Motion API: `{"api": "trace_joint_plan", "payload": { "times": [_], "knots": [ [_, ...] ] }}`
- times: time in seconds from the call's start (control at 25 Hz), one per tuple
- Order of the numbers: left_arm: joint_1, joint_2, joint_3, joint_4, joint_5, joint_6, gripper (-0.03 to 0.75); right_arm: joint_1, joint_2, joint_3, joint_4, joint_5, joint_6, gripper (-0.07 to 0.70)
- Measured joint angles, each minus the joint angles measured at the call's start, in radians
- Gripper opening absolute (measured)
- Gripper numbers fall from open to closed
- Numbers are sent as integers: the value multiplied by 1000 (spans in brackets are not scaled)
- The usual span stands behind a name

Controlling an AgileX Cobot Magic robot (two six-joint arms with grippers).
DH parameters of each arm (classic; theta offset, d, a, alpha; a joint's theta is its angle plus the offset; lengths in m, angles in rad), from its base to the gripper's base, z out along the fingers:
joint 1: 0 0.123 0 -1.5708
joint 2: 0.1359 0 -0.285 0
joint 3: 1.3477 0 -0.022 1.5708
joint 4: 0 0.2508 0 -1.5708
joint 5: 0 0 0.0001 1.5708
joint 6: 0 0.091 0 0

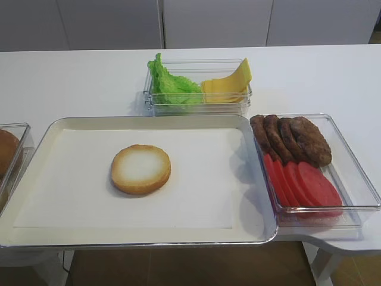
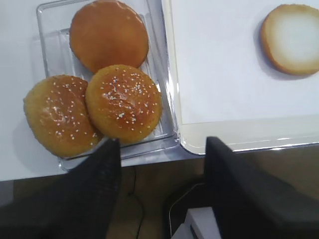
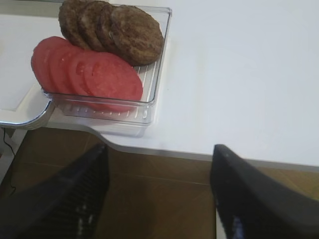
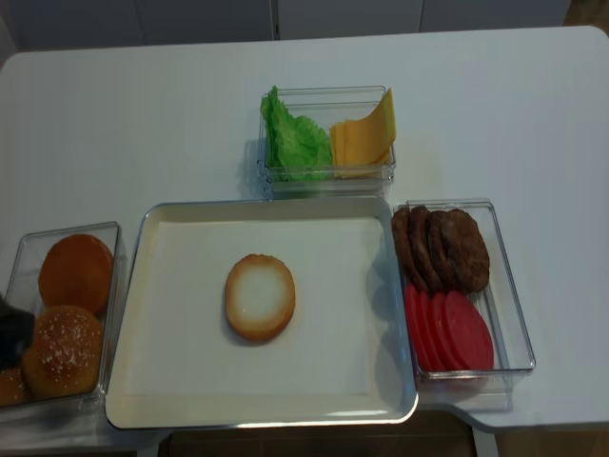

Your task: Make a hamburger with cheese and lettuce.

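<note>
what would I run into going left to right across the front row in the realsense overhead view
Clear bin of buns → white tray with the bun half near its middle → clear bin of patties and tomato slices.

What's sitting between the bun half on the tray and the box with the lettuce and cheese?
Nothing: both high views show only bare white liner and the tray's far rim between the bun half and the clear box holding lettuce and cheese.
</note>
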Motion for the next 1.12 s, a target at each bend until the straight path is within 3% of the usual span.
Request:
{"api": "trace_joint_plan", "payload": {
  "times": [0.44,1.12],
  "knots": [
    [0,-377,180,2,13,-36,397,0,0,0,0,0,0,478],
    [2,-708,306,3,20,-36,397,0,0,0,0,0,0,478]
  ]
}}
